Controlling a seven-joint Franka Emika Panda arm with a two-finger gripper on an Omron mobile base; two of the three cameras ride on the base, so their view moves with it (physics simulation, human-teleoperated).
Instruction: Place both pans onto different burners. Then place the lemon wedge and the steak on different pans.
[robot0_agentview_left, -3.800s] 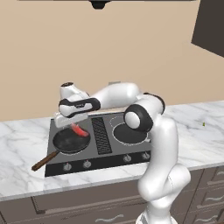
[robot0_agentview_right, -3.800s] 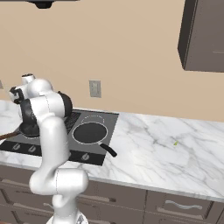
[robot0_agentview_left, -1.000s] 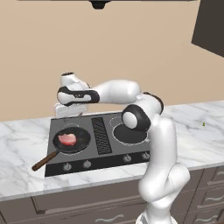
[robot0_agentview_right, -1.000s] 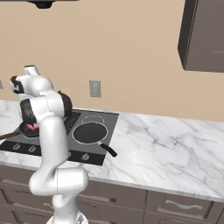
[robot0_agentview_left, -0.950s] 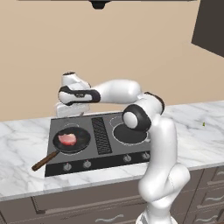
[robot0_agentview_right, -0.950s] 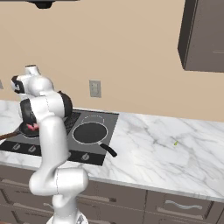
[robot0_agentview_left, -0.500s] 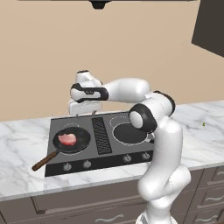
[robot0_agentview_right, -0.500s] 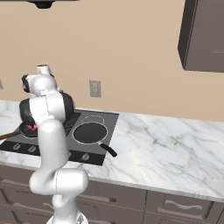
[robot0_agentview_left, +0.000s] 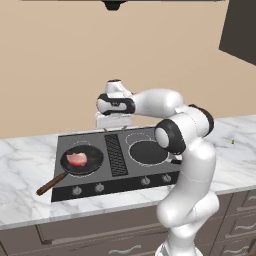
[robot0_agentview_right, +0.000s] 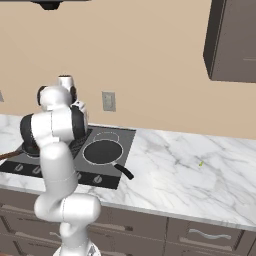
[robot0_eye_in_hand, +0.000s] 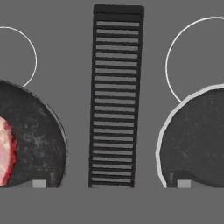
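Left of centre in the left base view, you have the wooden-handled pan (robot0_agentview_left: 82, 159) sitting on the front left burner of the cooktop (robot0_agentview_left: 116, 177), its brown handle running down toward the lower left of the frame. Your steak (robot0_agentview_left: 76, 159) lies flat inside that pan. Right of the black grille (robot0_agentview_left: 115, 154), the all-dark pan (robot0_agentview_left: 148, 151) rests on the front right burner, partly hidden behind the arm's elbow. Your gripper (robot0_agentview_left: 114, 120) hangs above the back of the cooktop, near the top end of the grille, and its jaws stand wide apart with nothing between them. From the hand view, you look straight down the grille (robot0_eye_in_hand: 113, 96), with the steak's red edge (robot0_eye_in_hand: 5, 151) at the far left and the dark pan's pale rim (robot0_eye_in_hand: 194, 140) at the right; two bare burner rings (robot0_eye_in_hand: 199, 52) sit in the upper corners. Far right in the right base view, a tiny yellow-green speck on the marble counter (robot0_agentview_right: 200, 180) is probably your lemon wedge (robot0_agentview_right: 201, 163), well apart from the cooktop.
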